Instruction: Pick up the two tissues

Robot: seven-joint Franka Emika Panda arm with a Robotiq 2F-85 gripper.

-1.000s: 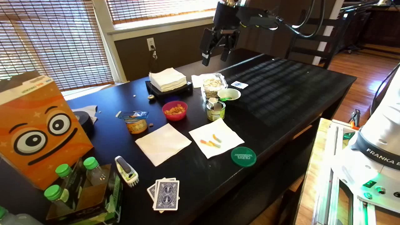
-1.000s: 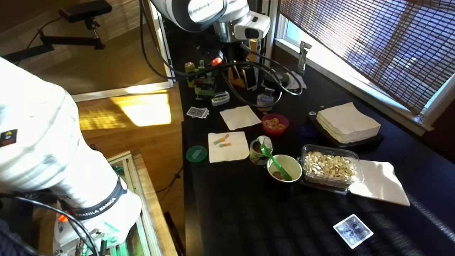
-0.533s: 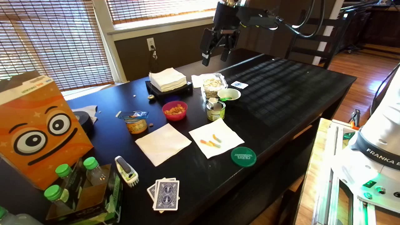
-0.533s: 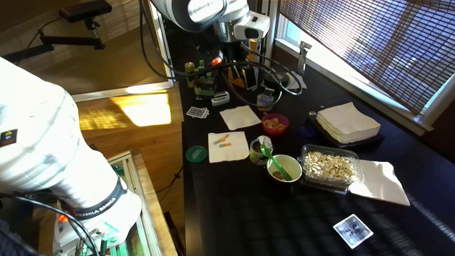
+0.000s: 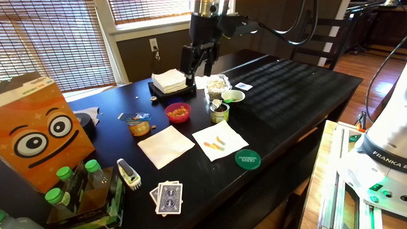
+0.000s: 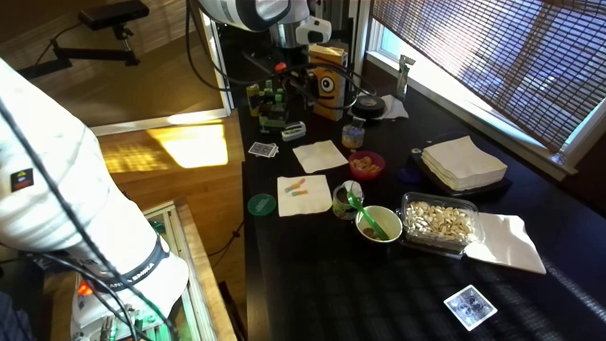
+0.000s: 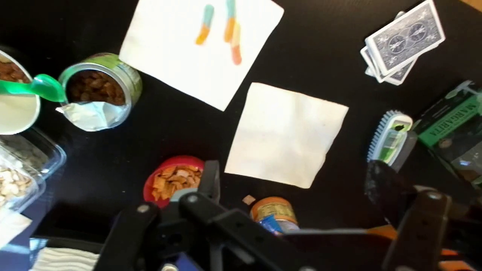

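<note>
"Your jaws stood parted and empty above the desk (image 6: 341, 284), where the plain tissue (image 7: 286, 135) and the laden tissue (image 7: 199, 67) lay flat."

"So flat, you risked pinching air if you stopped high; tilting the laden one would likely have spilled its gummy worms (image 7: 236, 47)."

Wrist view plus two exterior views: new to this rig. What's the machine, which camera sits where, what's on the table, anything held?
It's a Franka Panda robot arm; its two-fingered hand hangs open above the table, holding nothing. The exterior views watch from different places off the arm; the wrist view rides on it, looking past the fingers. On the table lie a plain white paper napkin and a second napkin bearing gummy worms, likely the two tissues to pick up. Nearby: a red bowl, playing cards and a green lid.
</note>
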